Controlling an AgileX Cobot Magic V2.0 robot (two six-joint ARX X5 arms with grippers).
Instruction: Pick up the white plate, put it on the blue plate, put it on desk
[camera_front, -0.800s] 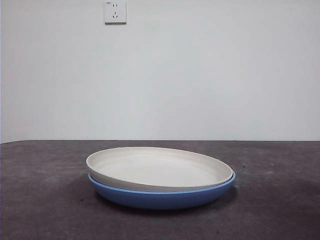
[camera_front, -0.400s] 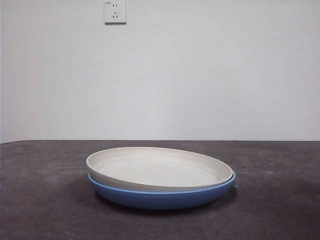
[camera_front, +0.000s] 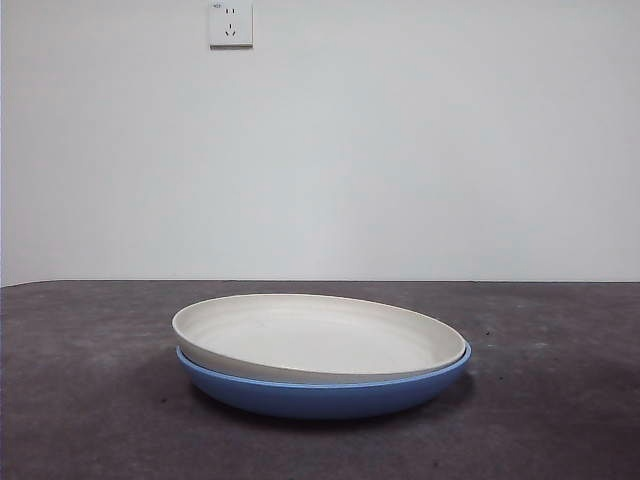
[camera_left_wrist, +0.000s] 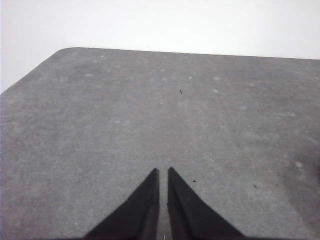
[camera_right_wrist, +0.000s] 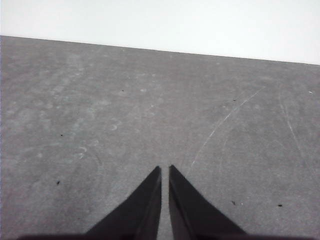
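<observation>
We saw the white plate (camera_front: 318, 338), matte cream, nested in the glossy blue plate (camera_front: 325, 393) mid-desk (camera_front: 80, 400), left gripper (camera_left_wrist: 163, 172) and right gripper (camera_right_wrist: 165, 170) each closed, holding nothing, over bare desk.

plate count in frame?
2, stacked mid-desk: the white plate sits tilted inside the blue plate. Neither wrist view shows any plate; none appears hidden.
</observation>
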